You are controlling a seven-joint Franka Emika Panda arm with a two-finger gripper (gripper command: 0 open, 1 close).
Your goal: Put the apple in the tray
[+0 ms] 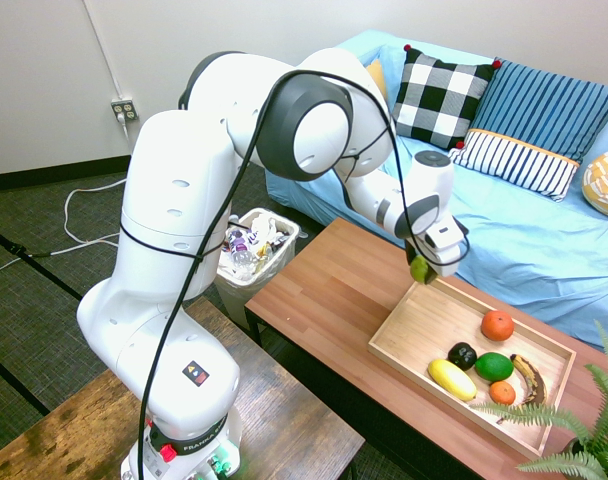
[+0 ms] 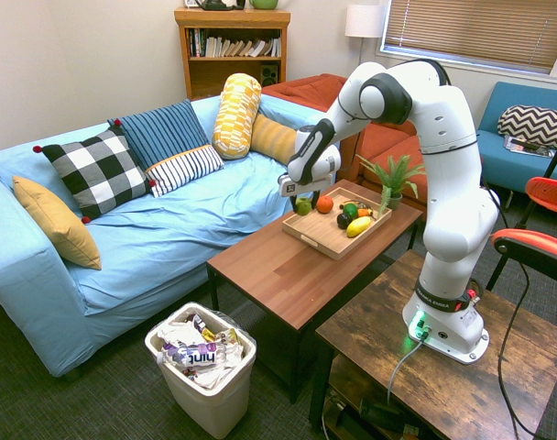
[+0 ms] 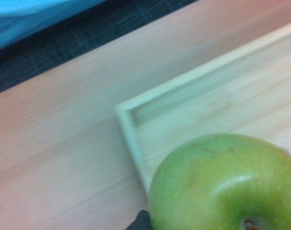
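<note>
A light yellow-green apple (image 1: 419, 270) hangs just above the far left corner of the light-wood tray (image 1: 431, 322), with my gripper (image 1: 422, 263) shut on it from above. From the other side, the apple (image 2: 303, 207) sits over the sofa-side end of the tray (image 2: 315, 235). In the wrist view the apple (image 3: 222, 187) fills the lower right, and the tray's corner rim (image 3: 131, 112) lies right under it. The tray rests on the reddish-brown table (image 1: 324, 290).
The tray holds an orange (image 1: 497, 324), a black round fruit (image 1: 462, 355), a dark green fruit (image 1: 494, 366), a yellow fruit (image 1: 451, 379) and a dark banana (image 1: 529, 380). A fern (image 1: 574, 430) stands by its near right corner. A trash bin (image 1: 254, 250) stands by the table, and the blue sofa (image 1: 524, 220) runs behind.
</note>
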